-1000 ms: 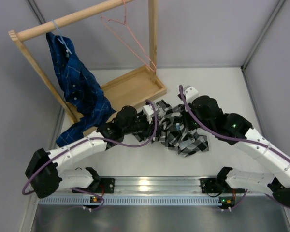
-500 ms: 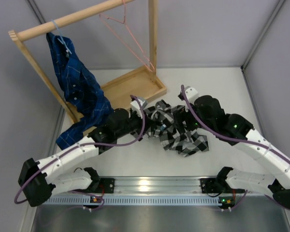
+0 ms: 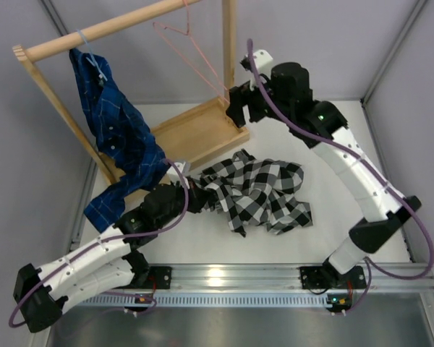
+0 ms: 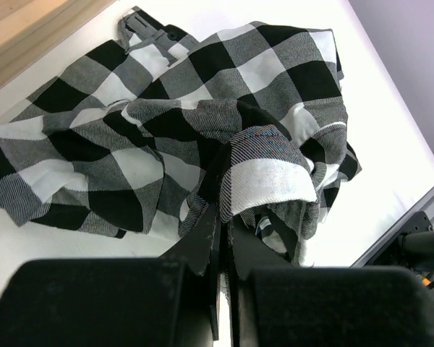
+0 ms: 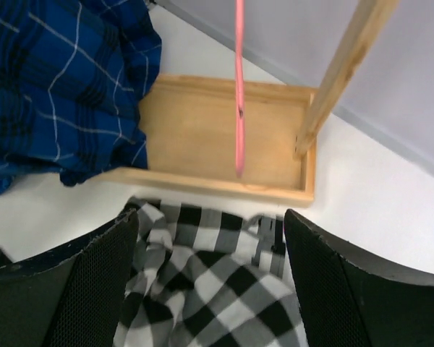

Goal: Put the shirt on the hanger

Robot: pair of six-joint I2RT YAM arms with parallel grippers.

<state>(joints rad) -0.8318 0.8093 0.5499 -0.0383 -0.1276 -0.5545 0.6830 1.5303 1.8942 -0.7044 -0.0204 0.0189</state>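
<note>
The black-and-white checked shirt (image 3: 264, 191) lies crumpled on the white table, in front of the wooden rack. My left gripper (image 3: 200, 196) is at the shirt's left edge, shut on a raised fold of the checked fabric (image 4: 264, 170); in the left wrist view its jaws (image 4: 224, 223) pinch the cloth between them. The pink hanger (image 3: 195, 54) hangs from the rack's rail. My right gripper (image 3: 236, 108) is raised near the rack's post, just right of the hanger's lower corner. It stands open (image 5: 211, 217) with nothing between its fingers, the hanger (image 5: 239, 108) ahead of it and the shirt (image 5: 210, 289) below.
A wooden rack with a rail (image 3: 108, 29), an upright post (image 3: 229, 50) and a tray-like base (image 3: 195, 134) stands at the back left. A dark blue plaid shirt (image 3: 116, 123) hangs from it on a pale blue hanger (image 3: 87, 47). A metal rail (image 3: 224, 278) runs along the near edge.
My right gripper opened, let go of the shirt and rose back toward the hanger. My left gripper shut on the shirt's edge and drew back to the left, pulling the cloth wider.
</note>
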